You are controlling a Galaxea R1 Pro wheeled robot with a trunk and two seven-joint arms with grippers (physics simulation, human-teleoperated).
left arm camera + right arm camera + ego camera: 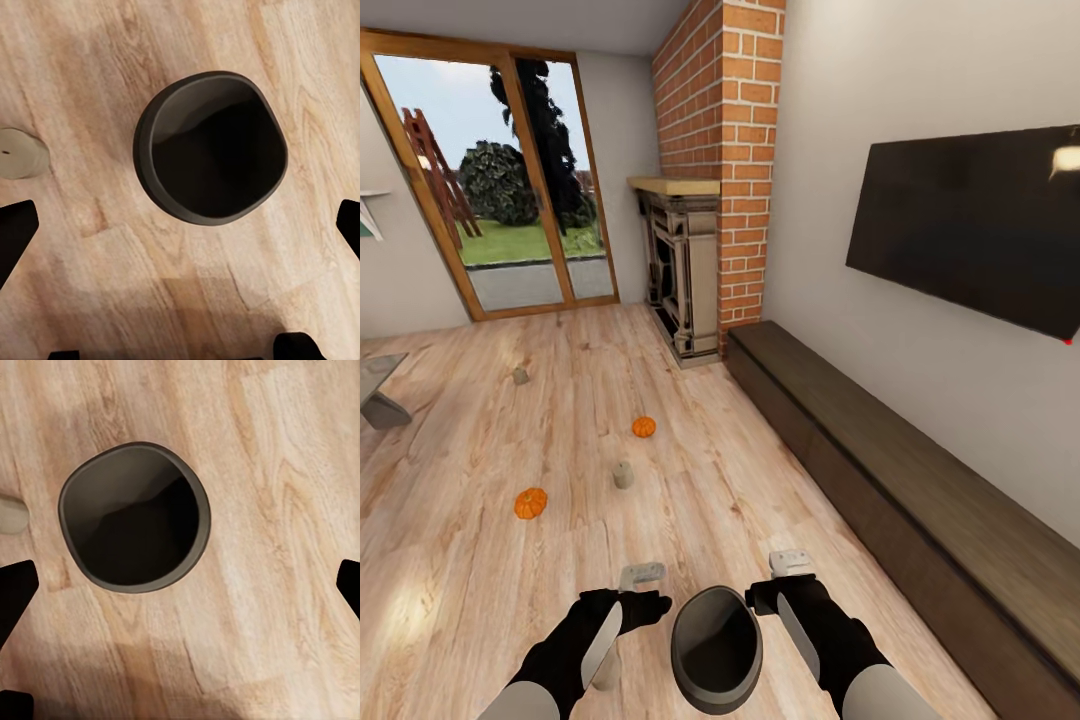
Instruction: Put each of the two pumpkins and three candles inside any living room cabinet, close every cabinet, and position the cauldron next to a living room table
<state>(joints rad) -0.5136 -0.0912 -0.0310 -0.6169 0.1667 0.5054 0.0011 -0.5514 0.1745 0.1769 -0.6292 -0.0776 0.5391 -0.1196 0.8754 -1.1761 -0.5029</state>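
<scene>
Two pumpkins lie on the plank floor in the head view, one (530, 503) at 10 o'clock from the cauldron (716, 648), the other (644, 427) at 11; candles (623, 475) (520, 376) stand nearby. Left gripper (642, 576) and right gripper (791, 564) flank the cauldron. The dark cabinet (920, 500) runs along the wall at 2 o'clock.

Left wrist view: fingers (16, 231) spread wide, empty, above the cauldron (210, 147); a candle (21, 152) beside it.

Right wrist view: fingers (15, 589) spread wide, empty, over the cauldron (135, 516).
</scene>
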